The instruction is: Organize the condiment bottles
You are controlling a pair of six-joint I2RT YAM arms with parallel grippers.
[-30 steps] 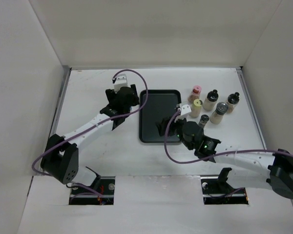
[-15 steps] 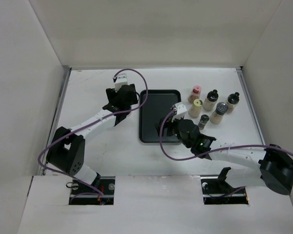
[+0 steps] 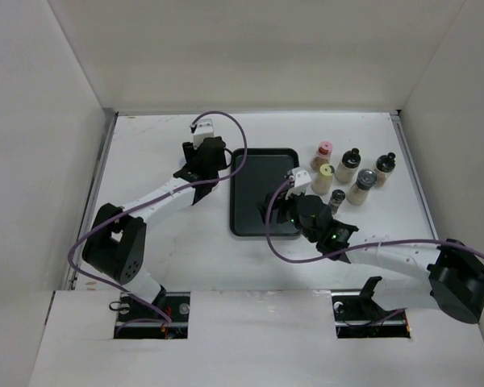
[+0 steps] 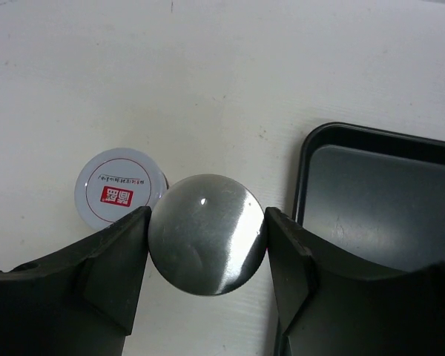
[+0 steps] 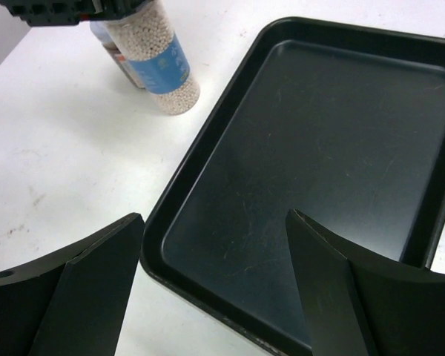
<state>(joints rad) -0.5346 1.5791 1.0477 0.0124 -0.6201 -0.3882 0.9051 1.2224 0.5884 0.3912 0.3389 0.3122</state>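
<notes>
Left gripper pinches the silver-capped bottle; 1 white-lidded jar just beside, black tray near. Right gripper spread wide, empty.

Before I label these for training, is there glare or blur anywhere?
Left wrist: the silver-capped bottle mirrors the light, with one small bright glint; otherwise sharp. Right wrist: soft sheen on the black tray, the right gripper's fingers dark and featureless. Top external: even light, no harsh shadows.

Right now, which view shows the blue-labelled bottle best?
Right wrist: it shows the blue-labelled bottle side-on, with the label and pale beads clear. Left wrist shows only its silver cap, from above, clamped in the left hand. Top external: that hand hides it.
</notes>
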